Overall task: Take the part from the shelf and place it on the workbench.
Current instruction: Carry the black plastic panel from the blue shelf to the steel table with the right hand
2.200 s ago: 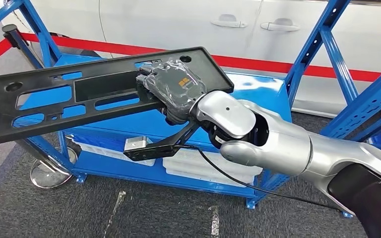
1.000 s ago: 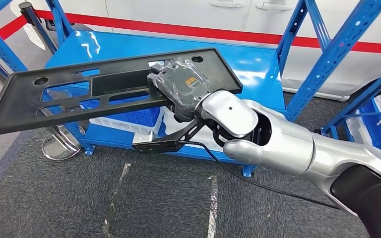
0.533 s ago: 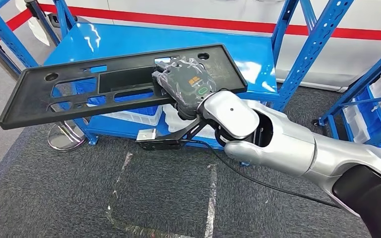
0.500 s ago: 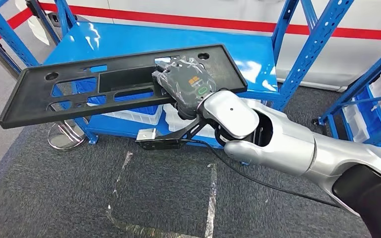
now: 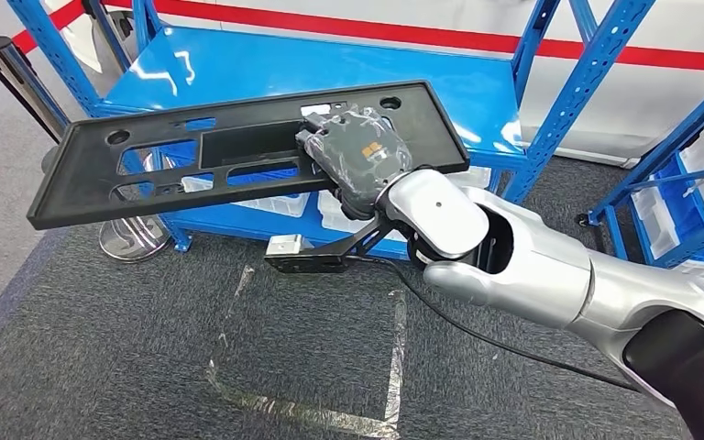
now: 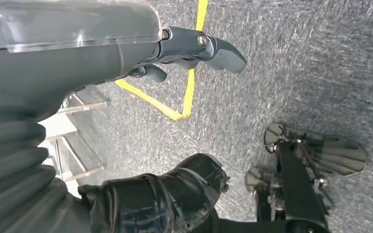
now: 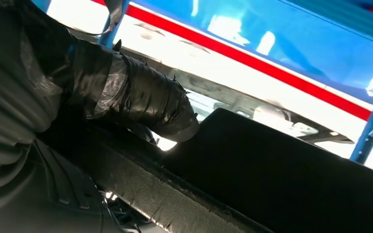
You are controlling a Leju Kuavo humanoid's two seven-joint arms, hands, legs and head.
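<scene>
Holding the part off the shelf is where the head view finds the job: the right hand grips the long black slotted panel near its right end, fingers wrapped over the near edge, and the panel hangs level in the air above the grey carpet, in front of the blue shelf and touching nothing but the hand. By my reading the taking is done and the carrying and setting down remain; I cannot pick out for certain which surface is the workbench, so how far there is to go is unclear. A taped square marks the floor below the arm. In the left wrist view, the left hand hangs over carpet crossed by a yellow line, its fingers apart and holding nothing. In the right wrist view, the right hand's wrapped thumb presses against the dark edge of the part, which confirms a firm hold, with the red stripe and blue shelf beyond it.
</scene>
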